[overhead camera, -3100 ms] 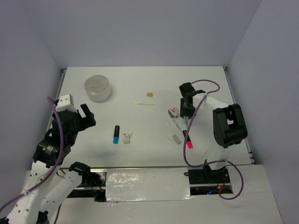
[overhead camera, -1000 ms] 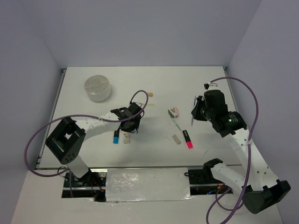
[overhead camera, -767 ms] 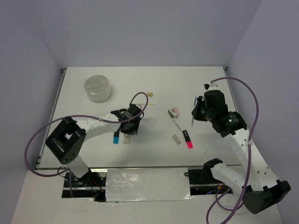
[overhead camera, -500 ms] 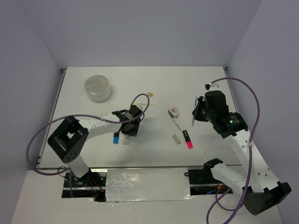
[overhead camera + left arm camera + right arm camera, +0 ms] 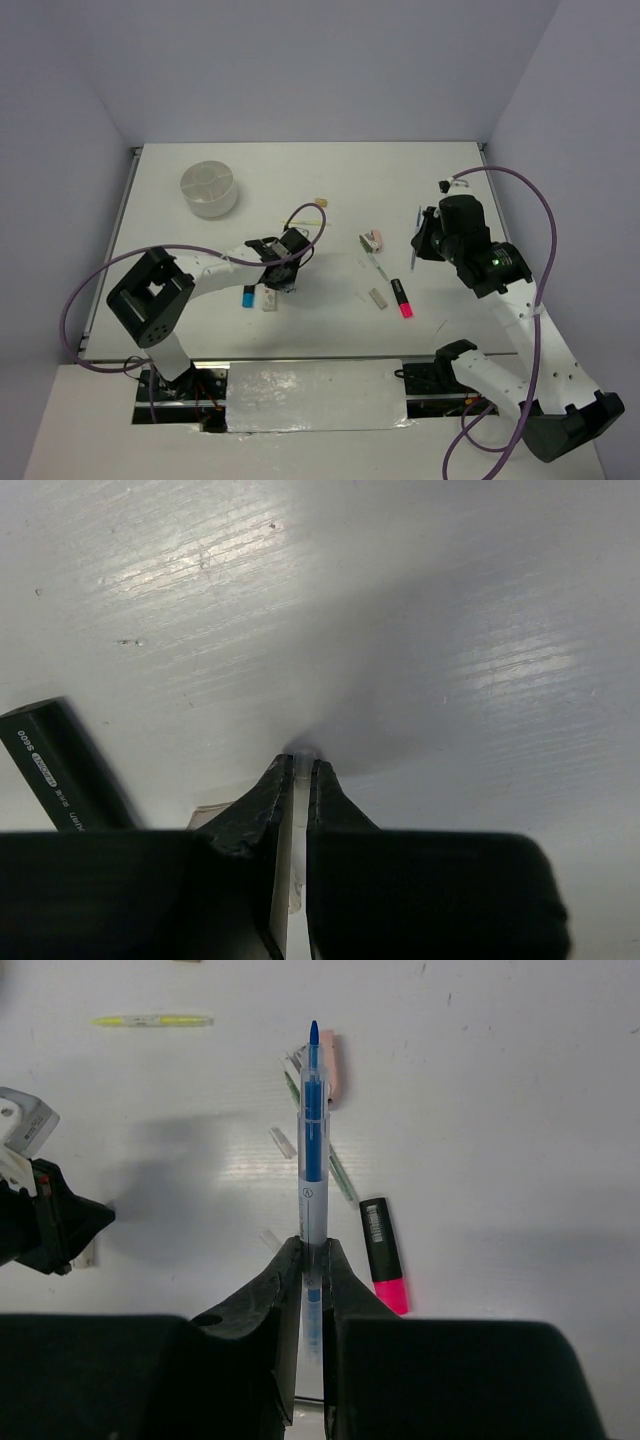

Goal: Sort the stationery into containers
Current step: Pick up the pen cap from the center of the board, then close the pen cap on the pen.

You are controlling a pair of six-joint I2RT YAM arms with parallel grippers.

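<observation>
My left gripper [image 5: 274, 285] is down on the table beside the blue-and-black marker [image 5: 247, 296] [image 5: 65, 765]. Its jaws are shut on a thin white item [image 5: 297, 800]. My right gripper [image 5: 418, 238] [image 5: 312, 1245] hovers above the right-hand stationery, shut on a clear blue pen [image 5: 313, 1130] that points forward. Below it lie a pink highlighter [image 5: 402, 298] [image 5: 380, 1250], a thin pen [image 5: 340, 1175], a pinkish eraser [image 5: 331, 1065] and a grey eraser [image 5: 378, 297]. The yellow-green stick [image 5: 155, 1021] lies farther back. The round white cup [image 5: 209, 189] stands at the back left.
A small tan eraser [image 5: 320, 201] lies near the middle back. The left arm's purple cable [image 5: 300, 215] loops over the table by the yellow-green stick. Table edges and grey walls close in on the left, right and back.
The left gripper has edged down toward the marker and its jaws have closed on a thin white item. The right arm has closed its gripper on the pen and risen with it.
</observation>
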